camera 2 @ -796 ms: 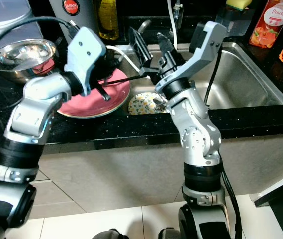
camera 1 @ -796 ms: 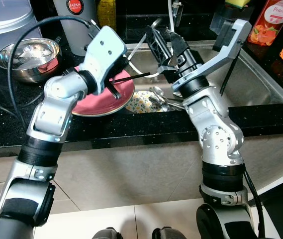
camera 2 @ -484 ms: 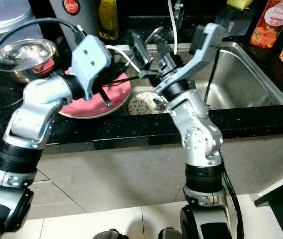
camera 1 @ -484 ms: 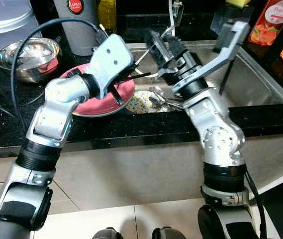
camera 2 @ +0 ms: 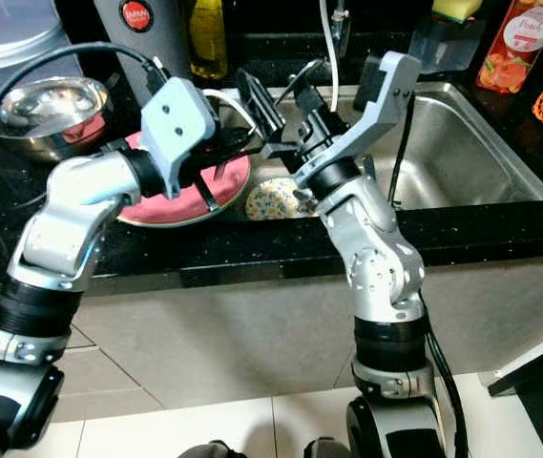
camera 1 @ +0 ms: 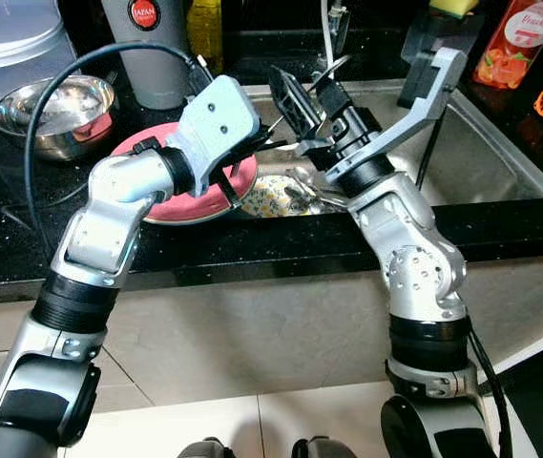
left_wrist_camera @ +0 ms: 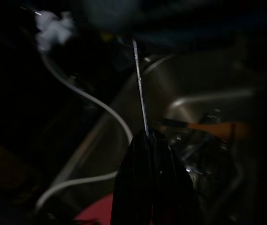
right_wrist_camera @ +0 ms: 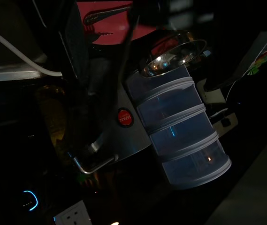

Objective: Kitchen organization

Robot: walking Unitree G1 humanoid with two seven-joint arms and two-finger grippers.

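Thin metal stick [left_wrist_camera: 140, 84], maybe a knife or a fork handle, too thin and dark to name. Pinched tight at one end by the left hand [left_wrist_camera: 148, 136], pointing out past the fingertips. Held up in the air over the sink [camera 1: 486, 167], tip reaching toward the right hand [camera 1: 311, 103]. Right hand spread wide, close to the stick's far end, not touching it as far as can be seen. Looks like a pass from one hand to the other, about to start.

Below, in the sink: a flowery little dish [camera 1: 269, 197] and some spoons [camera 1: 311, 186]. On the black tabletop [camera 1: 23, 248], off to the left: a shiny steel bowl [camera 1: 56, 103].

Could go wrong in a few ways. Letting go too soon, before the right hand squeezes shut: down into the spoons with a clatter. Closing off to one side: a push, a twist, then a slip. Moving too fast: hands bumping, or the white cord [left_wrist_camera: 84, 96] catching.
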